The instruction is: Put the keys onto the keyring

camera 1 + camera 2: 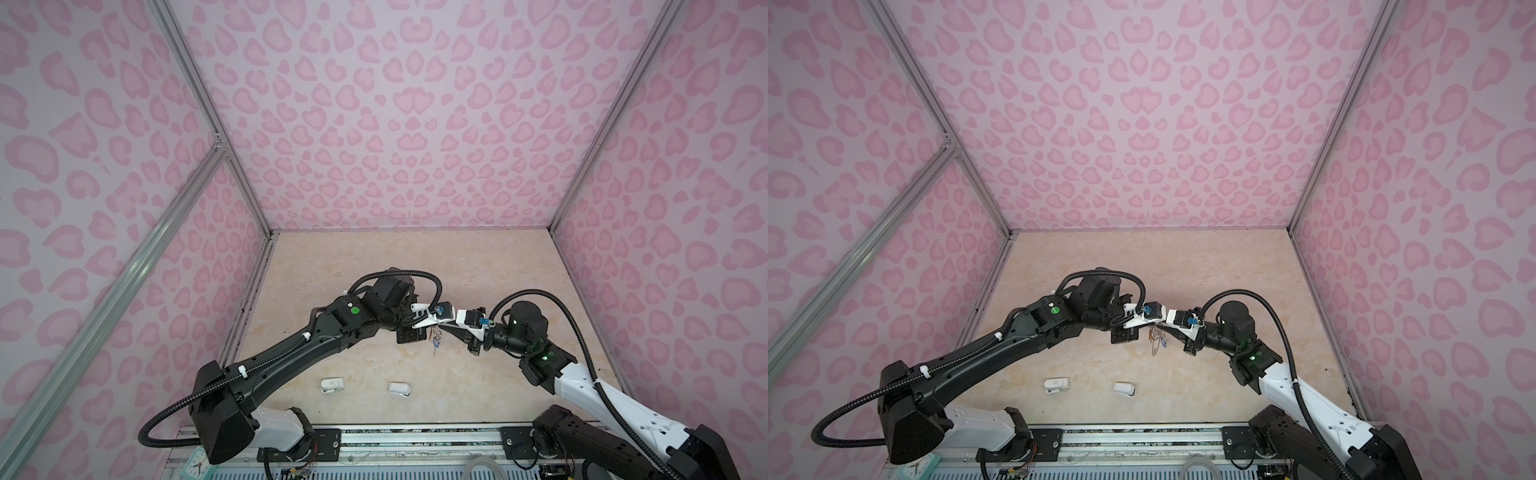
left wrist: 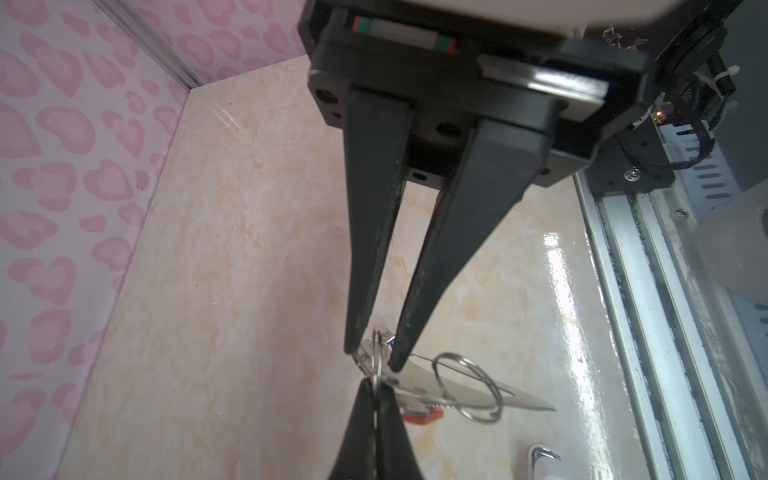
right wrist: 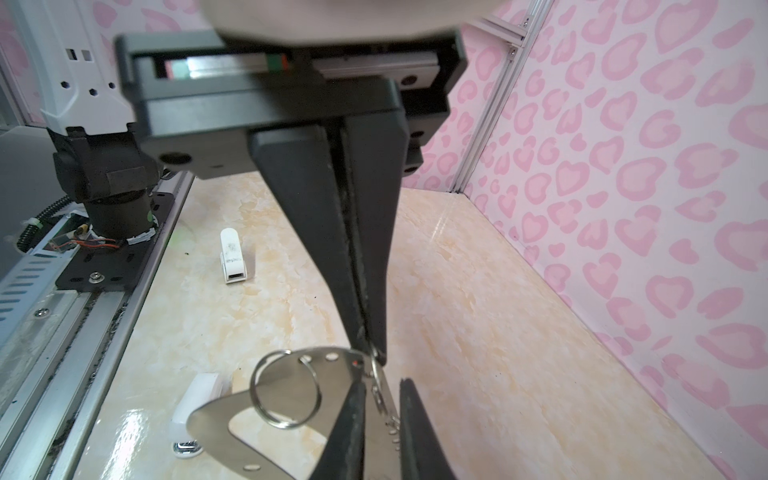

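Observation:
The grey metal keyring (image 3: 214,419) hangs in the air between both arms, above the middle of the table (image 1: 457,270). My left gripper (image 2: 376,384) is shut on a small wire ring at the keyring's (image 2: 422,384) straight edge. My right gripper (image 3: 381,382) meets it head-on, its jaws open narrowly round that same ringed edge. A large split ring (image 3: 286,422) hangs through the plate. The keys (image 1: 434,338) dangle below the fingertips in both top views. A red tag (image 2: 424,415) shows under the plate. A bit of blue (image 2: 390,340) peeks between the right fingers.
Two small white plastic objects (image 1: 332,384) (image 1: 400,388) lie on the table near the front. An aluminium rail (image 1: 415,436) runs along the front edge. Pink patterned walls (image 1: 395,124) enclose the left, right and back.

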### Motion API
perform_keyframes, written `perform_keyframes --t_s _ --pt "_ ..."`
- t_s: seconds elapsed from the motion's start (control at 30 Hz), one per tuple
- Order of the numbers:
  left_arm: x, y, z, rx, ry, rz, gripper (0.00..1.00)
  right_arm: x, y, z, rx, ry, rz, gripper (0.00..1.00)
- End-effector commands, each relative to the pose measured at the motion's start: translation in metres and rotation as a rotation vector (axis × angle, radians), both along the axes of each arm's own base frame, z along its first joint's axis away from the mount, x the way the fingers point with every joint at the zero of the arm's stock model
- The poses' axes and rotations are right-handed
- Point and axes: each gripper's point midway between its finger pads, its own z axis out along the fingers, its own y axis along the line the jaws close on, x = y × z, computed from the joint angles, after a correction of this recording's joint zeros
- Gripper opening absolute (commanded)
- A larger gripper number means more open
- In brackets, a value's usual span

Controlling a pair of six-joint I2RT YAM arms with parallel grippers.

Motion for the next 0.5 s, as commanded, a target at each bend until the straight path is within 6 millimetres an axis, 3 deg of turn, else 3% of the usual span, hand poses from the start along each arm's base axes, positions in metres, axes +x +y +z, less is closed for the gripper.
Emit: perform_keyframes --t_s 0.0,0.2,0.23,0.37,0.47 --pt "0.002 -0.002 0.006 -0.007 -0.023 -0.011 0.04 -0.002 0.003 0.004 0.013 0.002 0.028 0.12" --pt "0.001 -0.003 0.005 -0.004 -0.016 -0.013 0.04 -0.002 0.001 0.005 0.02 -0.005 0.027 0.0" --pt "0.001 -0.004 0.006 -0.01 -0.015 -0.014 0.1 -0.003 0.001 0.005 0.021 -0.006 0.03 0.0" --pt "0.006 -0.004 0.013 -0.083 0.011 0.036 0.56 -0.004 -0.001 0.008 0.045 -0.023 0.033 0.0" --pt "0.007 0.001 0.018 -0.161 0.062 0.035 0.57 -0.006 0.0 0.012 0.071 -0.057 0.044 0.0"
